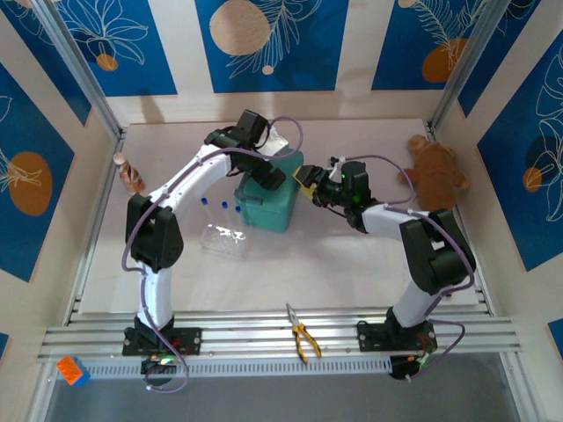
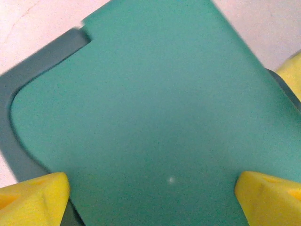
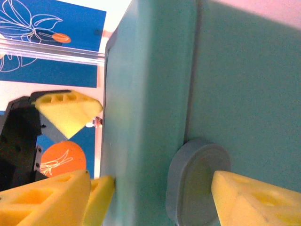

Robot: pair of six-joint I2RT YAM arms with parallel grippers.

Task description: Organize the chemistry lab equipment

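A teal box (image 1: 268,204) stands mid-table. Its lid (image 2: 150,103) lies close under my left gripper (image 2: 150,200), whose yellow fingertips (image 2: 33,197) stand wide apart above it, open. From the right, my right gripper (image 3: 160,197) closes across the lid's edge, one finger (image 3: 70,197) on the lid top and the other on the grey latch (image 3: 195,183). In the top view the left gripper (image 1: 268,171) hangs over the box and the right gripper (image 1: 308,183) is at its right side. Left of the box a clear tube rack (image 1: 224,239) holds blue-capped test tubes (image 1: 223,209). A small flask (image 1: 132,174) stands far left.
A brown plush toy (image 1: 435,171) lies at the back right near the wall. Yellow-handled pliers (image 1: 302,336) rest on the aluminium rails at the near edge. Side walls and metal posts close in the table on both sides.
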